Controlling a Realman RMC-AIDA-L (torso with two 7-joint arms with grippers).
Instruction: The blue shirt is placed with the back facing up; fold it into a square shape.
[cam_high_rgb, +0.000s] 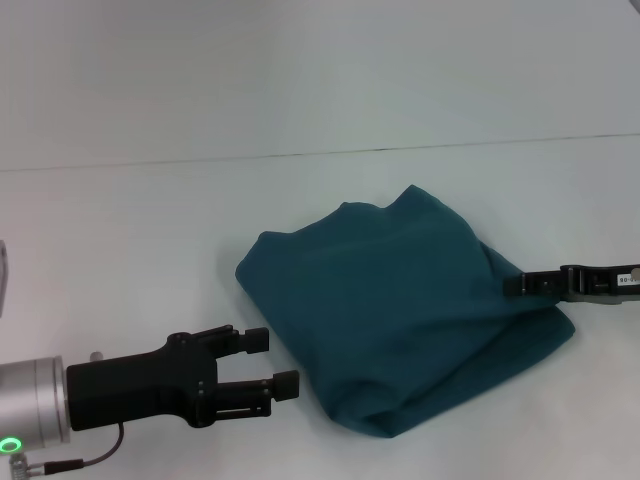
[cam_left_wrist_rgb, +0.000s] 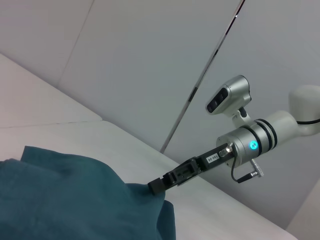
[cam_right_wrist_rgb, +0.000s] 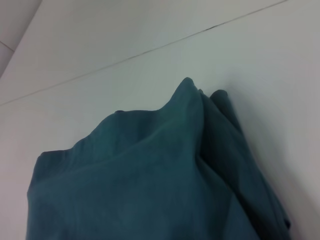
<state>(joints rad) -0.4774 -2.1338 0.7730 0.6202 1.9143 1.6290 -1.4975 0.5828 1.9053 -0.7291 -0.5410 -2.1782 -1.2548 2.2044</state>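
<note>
The blue shirt (cam_high_rgb: 400, 315) lies bunched into a rough folded block in the middle of the white table, plain side showing. It also fills the right wrist view (cam_right_wrist_rgb: 150, 185) and the near corner of the left wrist view (cam_left_wrist_rgb: 65, 200). My left gripper (cam_high_rgb: 272, 362) hovers open and empty just off the shirt's near left edge, fingers pointing toward it. My right gripper (cam_high_rgb: 515, 286) reaches in from the right, and its narrow tip (cam_left_wrist_rgb: 156, 186) is closing on the shirt's right edge, where the cloth rises to meet it.
The white table (cam_high_rgb: 120, 250) stretches around the shirt, with a seam line (cam_high_rgb: 400, 147) across the back. A grey object's edge (cam_high_rgb: 3, 275) shows at the far left.
</note>
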